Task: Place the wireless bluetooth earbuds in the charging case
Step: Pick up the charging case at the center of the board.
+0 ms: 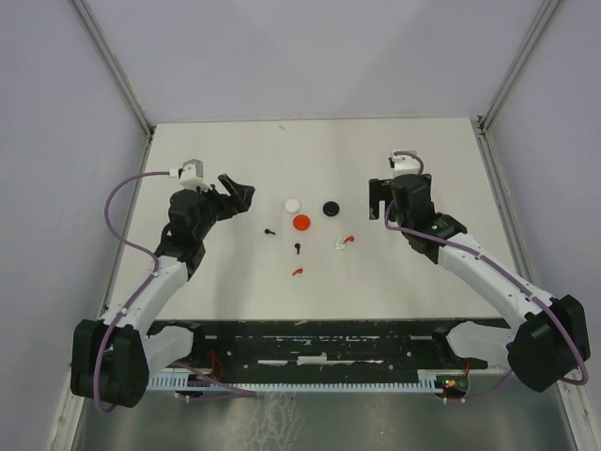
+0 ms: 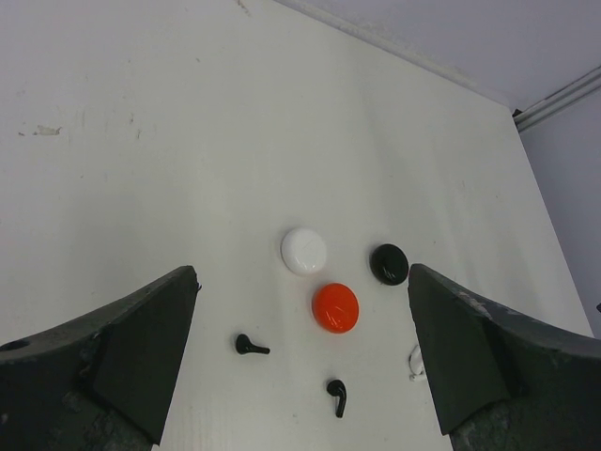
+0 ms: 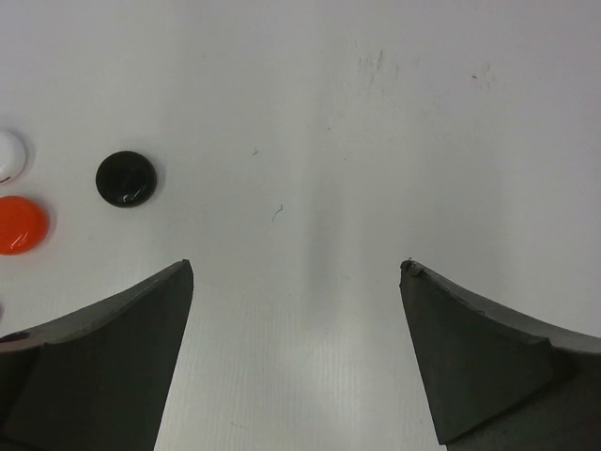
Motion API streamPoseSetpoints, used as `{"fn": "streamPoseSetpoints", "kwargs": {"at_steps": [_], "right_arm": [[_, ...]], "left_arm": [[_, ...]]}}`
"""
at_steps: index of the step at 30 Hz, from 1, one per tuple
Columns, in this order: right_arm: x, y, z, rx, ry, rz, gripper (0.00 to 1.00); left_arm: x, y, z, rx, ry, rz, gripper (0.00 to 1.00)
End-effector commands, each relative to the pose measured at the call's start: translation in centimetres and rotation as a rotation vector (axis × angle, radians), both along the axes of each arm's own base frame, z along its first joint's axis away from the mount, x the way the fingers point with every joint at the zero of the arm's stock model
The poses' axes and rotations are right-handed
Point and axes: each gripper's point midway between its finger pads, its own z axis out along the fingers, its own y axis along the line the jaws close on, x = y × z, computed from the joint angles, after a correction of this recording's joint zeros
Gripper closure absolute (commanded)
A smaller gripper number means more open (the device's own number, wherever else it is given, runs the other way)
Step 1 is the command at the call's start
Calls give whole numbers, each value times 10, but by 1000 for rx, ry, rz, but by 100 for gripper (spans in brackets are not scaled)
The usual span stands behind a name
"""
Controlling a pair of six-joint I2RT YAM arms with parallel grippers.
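Two black earbuds (image 1: 269, 229) (image 1: 297, 249) lie on the white table, with a red earbud (image 1: 297, 272) nearer me and a white-and-red earbud pair (image 1: 343, 242) to the right. Three round shut discs lie behind them: white (image 1: 292, 203), red (image 1: 300, 222) and black (image 1: 330, 208). I cannot tell which of them is the charging case. My left gripper (image 1: 239, 195) is open and empty, left of the discs. In the left wrist view (image 2: 302, 278) both black earbuds (image 2: 250, 346) (image 2: 337, 395) show between its fingers. My right gripper (image 1: 380, 197) is open and empty, right of the black disc (image 3: 126, 178).
The white table (image 1: 432, 272) ends at grey walls on the left, right and far sides. A black rail with cable chain (image 1: 310, 352) runs along the near edge between the arm bases.
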Motion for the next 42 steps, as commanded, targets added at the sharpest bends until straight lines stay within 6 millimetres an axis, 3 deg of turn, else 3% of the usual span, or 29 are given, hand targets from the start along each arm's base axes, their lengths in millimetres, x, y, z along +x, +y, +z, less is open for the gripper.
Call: {"fn": "streamPoseSetpoints", "kwargs": {"at_steps": [1, 8, 13, 19, 31, 42], "right_arm": [[9, 27, 16, 47, 9, 104, 1], [1, 55, -3, 85, 88, 195, 3], [6, 71, -12, 74, 130, 232, 4], [9, 118, -27, 90, 188, 331, 5], [33, 204, -63, 153, 306, 498, 6], [52, 242, -105, 202, 401, 538, 6]], "left_arm": [[5, -7, 7, 24, -24, -54, 1], [6, -18, -5, 41, 46, -114, 0], [13, -30, -17, 59, 95, -148, 5], [17, -35, -29, 95, 139, -144, 7], [16, -20, -29, 135, 168, -74, 9], [14, -12, -25, 152, 163, -39, 9]]}}
